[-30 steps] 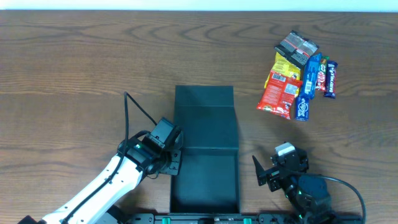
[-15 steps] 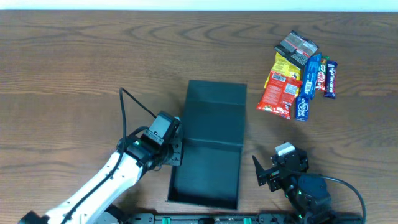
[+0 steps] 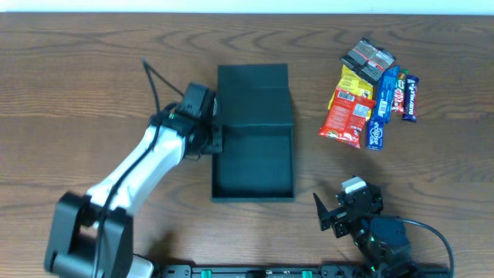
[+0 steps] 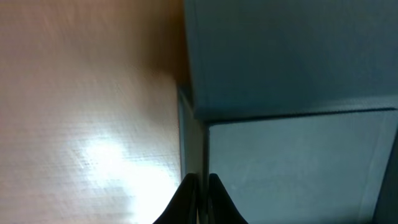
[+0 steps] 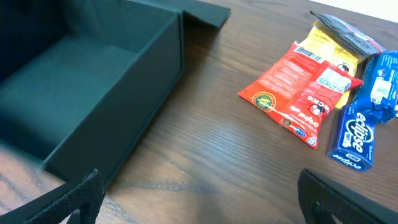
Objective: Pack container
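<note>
Since a second ago, the matte, dark teal-green square box (image 3: 255, 166) with its hinged flap has slid up to the middle of the wood-grain table (image 3: 93, 77). Through the blur, the left pincer (image 4: 200, 186) seems pinched on its thin left wall. The right pincer (image 3: 328, 215) stands spread.

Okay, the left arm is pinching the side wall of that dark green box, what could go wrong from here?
1. The left gripper is shut on just the thin left wall of the dark teal-green square container, off to one side, so any push could swivel the box or let the wall slip free.
2. The colourful snack packets lie overlapping in one pile, so the open right gripper may drag neighbours when picking one.
</note>
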You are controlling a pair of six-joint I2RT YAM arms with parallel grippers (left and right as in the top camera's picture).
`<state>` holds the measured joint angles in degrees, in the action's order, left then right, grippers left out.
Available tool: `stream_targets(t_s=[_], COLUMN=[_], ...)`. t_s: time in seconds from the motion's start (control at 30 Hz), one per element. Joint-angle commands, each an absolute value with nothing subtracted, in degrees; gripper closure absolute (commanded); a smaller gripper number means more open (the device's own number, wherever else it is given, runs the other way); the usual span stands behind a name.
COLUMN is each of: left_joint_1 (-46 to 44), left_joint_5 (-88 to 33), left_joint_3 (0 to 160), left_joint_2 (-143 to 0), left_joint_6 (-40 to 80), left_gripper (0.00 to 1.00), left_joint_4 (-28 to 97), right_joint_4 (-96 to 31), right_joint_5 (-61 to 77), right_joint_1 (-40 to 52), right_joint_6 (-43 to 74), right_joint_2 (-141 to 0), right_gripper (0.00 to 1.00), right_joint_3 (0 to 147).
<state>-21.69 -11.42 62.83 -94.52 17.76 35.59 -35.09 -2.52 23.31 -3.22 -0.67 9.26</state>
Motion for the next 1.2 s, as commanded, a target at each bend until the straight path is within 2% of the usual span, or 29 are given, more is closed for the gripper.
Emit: stream_targets(t_s=[0.0,0.13,0.4,0.67,1.17], left_joint_1=[-20.47,-18.7,-16.29,-16.25,-16.25], left_joint_5=[-8.54,-8.34,-10.41,-13.63,-17.41], left_joint_3=[70.52,80.38,93.97,96.07,96.97], left_joint_2=[-99.35,-105.71,-115.92,-120.66,-120.62], left_joint_6=[13.04,8.47,9.17,11.42,16.82], left_gripper=[0.95,0.94,0.94,0.94,0.94], left_joint_4=[37.23,40.38,45.21,45.45,46.7], right_joint_4=[-35.14,-35.14,-35.14,-35.14,-35.14], right_joint_5=[-2.76,-2.74,-2.74,-2.76,-2.76], right_joint_1=[22.9,22.9,22.9,22.9,22.9], right_joint_6=[-3.27,-3.27,-3.27,-3.27,-3.27], right_joint_2=[-0.3,-0.3,-0.3,-0.3,-0.3], right_gripper=[0.01,0.01,0.01,0.01,0.01], right_joint_3=[8.84,8.84,8.84,8.84,8.84])
